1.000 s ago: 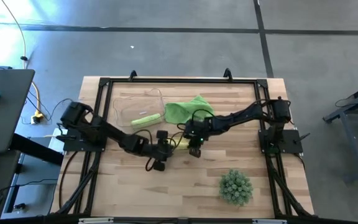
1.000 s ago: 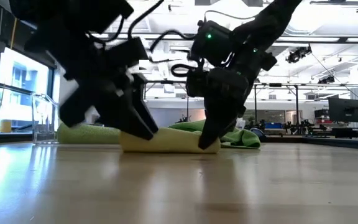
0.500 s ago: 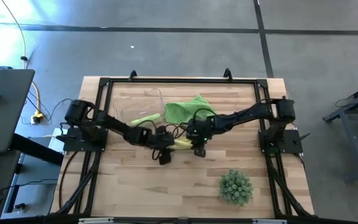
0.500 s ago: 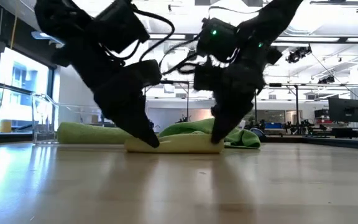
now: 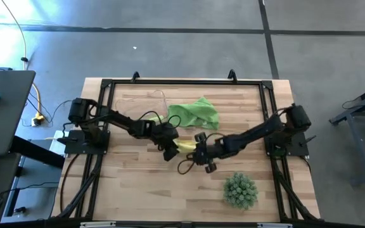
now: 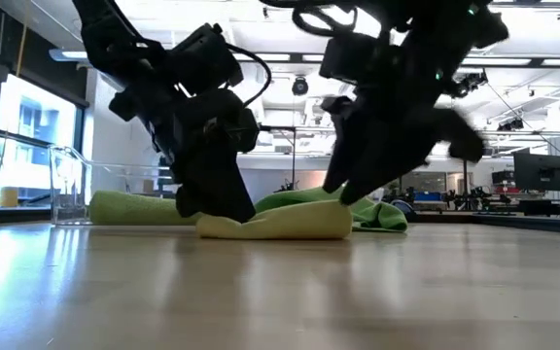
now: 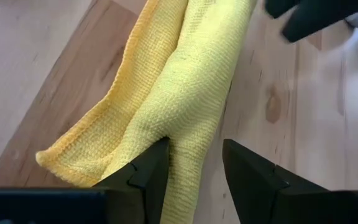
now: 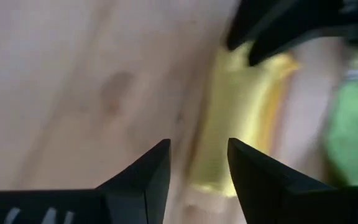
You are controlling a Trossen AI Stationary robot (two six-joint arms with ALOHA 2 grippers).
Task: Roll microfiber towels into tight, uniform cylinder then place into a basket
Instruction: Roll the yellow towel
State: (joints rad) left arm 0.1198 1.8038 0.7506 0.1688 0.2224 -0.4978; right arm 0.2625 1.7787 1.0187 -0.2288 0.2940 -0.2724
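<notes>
The yellow towel (image 5: 185, 146) lies loosely rolled on the wooden table (image 5: 138, 190), mid-table, with one flap edge (image 7: 86, 155) loose beside the roll. My left gripper (image 5: 170, 152) is part open at the roll's left end. My right gripper (image 5: 200, 155) hangs open just above the roll's right end (image 6: 333, 222), touching nothing. A lime green towel (image 5: 195, 113) lies crumpled behind the yellow one. A rolled green towel (image 6: 139, 207) lies by the clear basket (image 6: 71, 185) at the back left. My left gripper (image 7: 194, 146) has the yellow roll (image 7: 194, 118) loosely between its two fingers, close to the roll's left end. The fingers slant down from the table's left side and stand across the roll. The towel rests on the table along its whole length.
A spiky green ball-shaped plant (image 5: 241, 190) stands near the front right. A black frame (image 5: 182, 82) runs around the table top. Bare wood lies along the near edge left of the plant.
My right gripper has opened, let go of the yellow towel's right end, risen and drawn back toward the near right while rolling its wrist. My left gripper has stayed part open, rolled its wrist and gone a little lower. The yellow towel has slid slightly right.
</notes>
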